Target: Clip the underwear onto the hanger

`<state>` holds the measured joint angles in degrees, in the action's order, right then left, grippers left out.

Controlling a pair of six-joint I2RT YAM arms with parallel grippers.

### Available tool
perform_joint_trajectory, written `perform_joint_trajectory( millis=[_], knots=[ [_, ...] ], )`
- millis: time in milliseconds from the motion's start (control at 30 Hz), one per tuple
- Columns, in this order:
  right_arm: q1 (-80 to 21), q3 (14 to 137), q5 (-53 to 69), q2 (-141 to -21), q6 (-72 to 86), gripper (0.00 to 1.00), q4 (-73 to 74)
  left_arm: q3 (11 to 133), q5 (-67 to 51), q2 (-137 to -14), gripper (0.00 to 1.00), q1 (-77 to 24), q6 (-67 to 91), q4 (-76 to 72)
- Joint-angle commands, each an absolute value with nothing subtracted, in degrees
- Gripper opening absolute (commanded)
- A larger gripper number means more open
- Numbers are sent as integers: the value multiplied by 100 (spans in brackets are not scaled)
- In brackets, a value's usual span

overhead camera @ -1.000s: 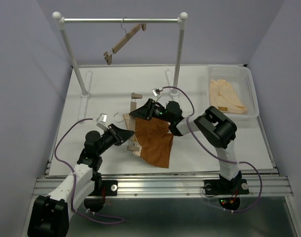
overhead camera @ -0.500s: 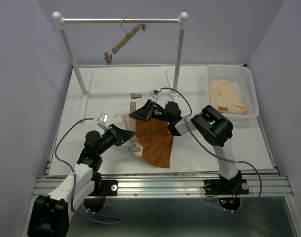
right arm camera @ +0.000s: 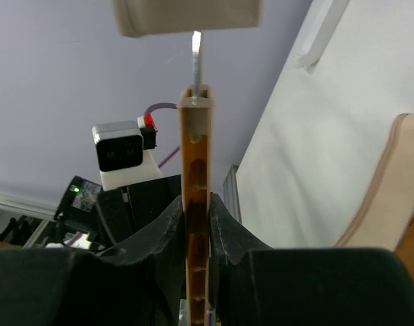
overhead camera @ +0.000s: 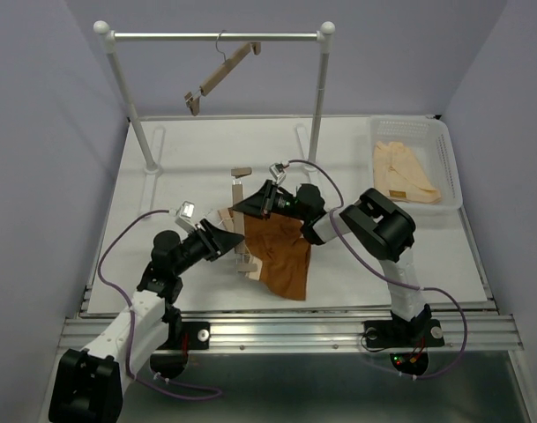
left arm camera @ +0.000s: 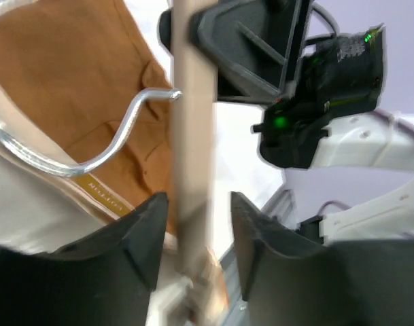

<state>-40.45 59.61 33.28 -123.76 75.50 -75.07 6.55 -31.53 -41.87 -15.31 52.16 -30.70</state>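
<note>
With the right gripper (right arm camera: 195, 207) clamped on the rigid hanger (right arm camera: 195, 142) and the left gripper (left arm camera: 193, 210) parted astride its bar, grasp the limp underwear (left arm camera: 77, 75) at its waistband (left arm camera: 98, 195).

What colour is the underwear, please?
The underwear is rust-brown, shown best in the top external view.

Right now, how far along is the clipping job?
Done: the hanger is positioned at the waistband of the underwear. In hand: right tool pinches the hanger's bar; left tool straddles it, jaws apart. Left: I can see only the near clip closed on cloth, so the far end looks pending.
</note>
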Motion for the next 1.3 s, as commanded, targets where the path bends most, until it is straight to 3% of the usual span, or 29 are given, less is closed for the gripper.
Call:
perform_joint_trajectory(
  millis=[0,100,133,367,567,1000,1267],
  knots=[
    [-3990,5775,3252,-12270,7462,1,-9062,1212,-3147,-4008,65,-1556,4853,-2814],
    [-3990,5643,3252,-12120,7304,1,-8904,1520,-2936,-3920,78,-1556,4615,-2216],
    [-3990,5608,3269,-12077,7234,1,-8869,1616,-2814,-3842,99,-1564,4519,-2041],
    [-3938,5238,3322,-11892,7330,1,-9123,2627,-1934,-3648,99,-1556,4017,-599],
    [-3938,5019,3673,-11602,7181,1,-9317,3005,-1494,-4112,99,-1529,4078,-956],
    [-3938,4799,4007,-11312,7295,1,-9466,3295,-4472,-6704,99,-510,4368,-4244],
    [-3938,4878,4315,-11417,7742,1,-9931,3331,-4816,-6943,99,-519,4140,-4606]
  ],
)
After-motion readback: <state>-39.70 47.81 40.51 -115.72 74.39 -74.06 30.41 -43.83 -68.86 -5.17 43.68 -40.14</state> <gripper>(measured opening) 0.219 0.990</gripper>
